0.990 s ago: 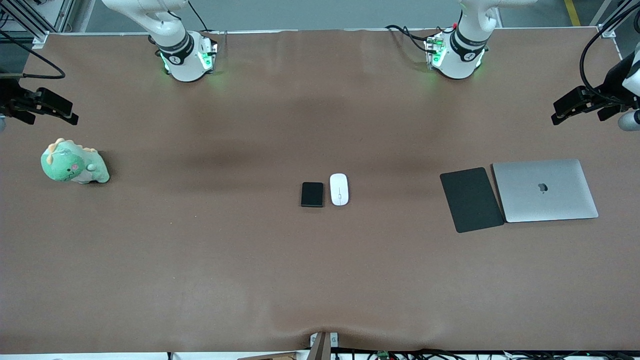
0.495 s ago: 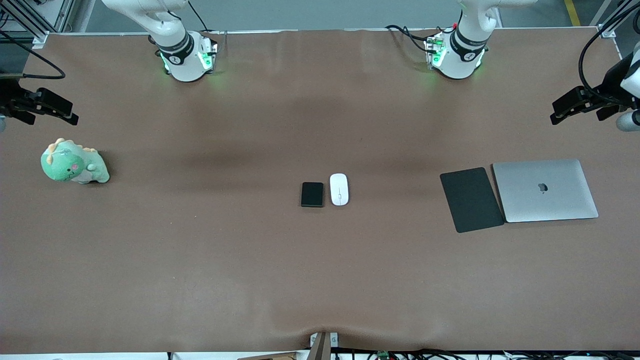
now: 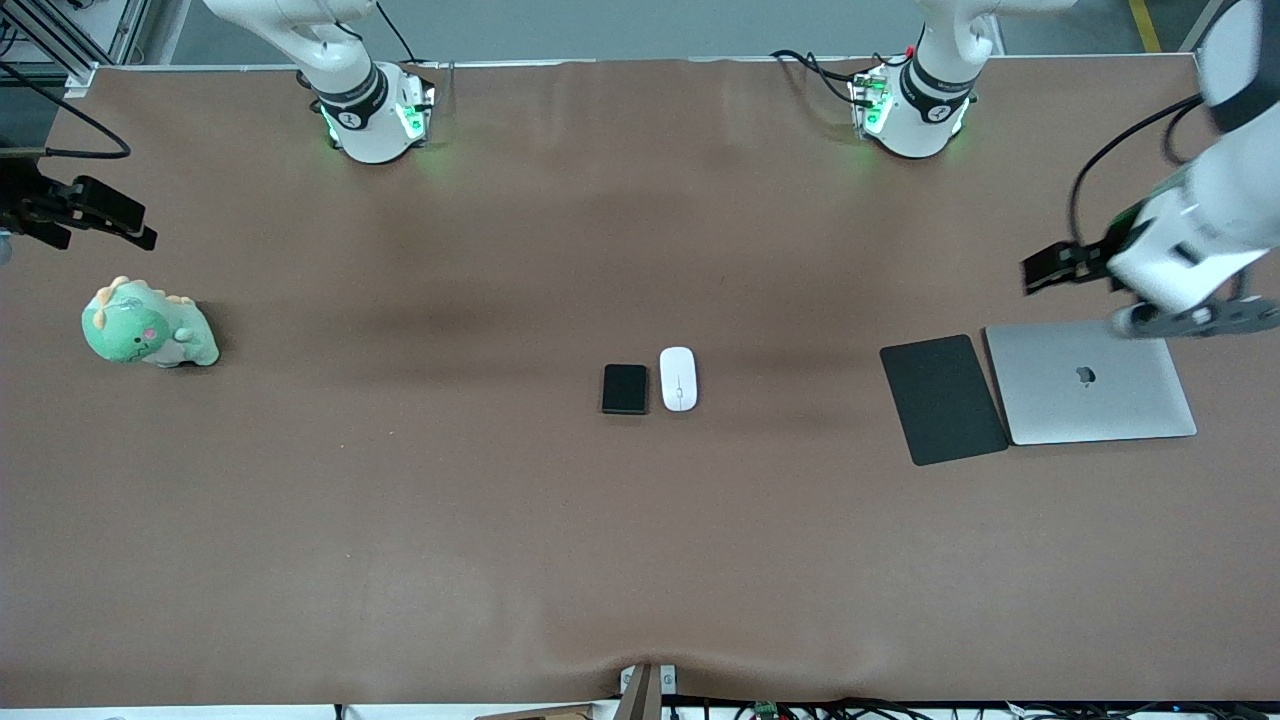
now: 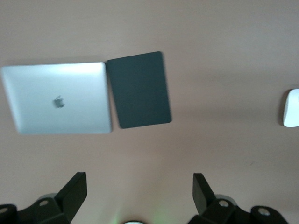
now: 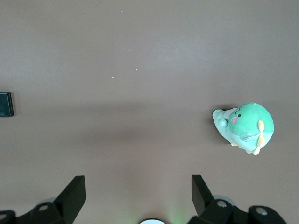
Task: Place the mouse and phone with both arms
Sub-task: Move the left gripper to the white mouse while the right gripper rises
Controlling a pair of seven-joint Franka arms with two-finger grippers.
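The white mouse point(image 3: 678, 379) and the black phone point(image 3: 625, 389) lie side by side at the table's middle, the phone toward the right arm's end. The mouse's edge shows in the left wrist view point(image 4: 290, 108). The phone's edge shows in the right wrist view point(image 5: 5, 104). My left gripper point(image 3: 1195, 320) hangs open and empty over the laptop's farther edge; it also shows in its own view point(image 4: 138, 179). My right gripper point(image 5: 136, 182) is open and empty, high over bare table near the plush toy. In the front view that arm's black gripper and white base show.
A closed silver laptop point(image 3: 1090, 381) and a flat black mouse pad point(image 3: 943, 399) lie side by side toward the left arm's end. A green dinosaur plush point(image 3: 145, 328) sits toward the right arm's end. The brown table point(image 3: 640, 560) is bare nearer the front camera.
My left arm has swung in from the table's end and now hangs over the laptop's farther edge. The right arm, the mouse and the phone have not moved.
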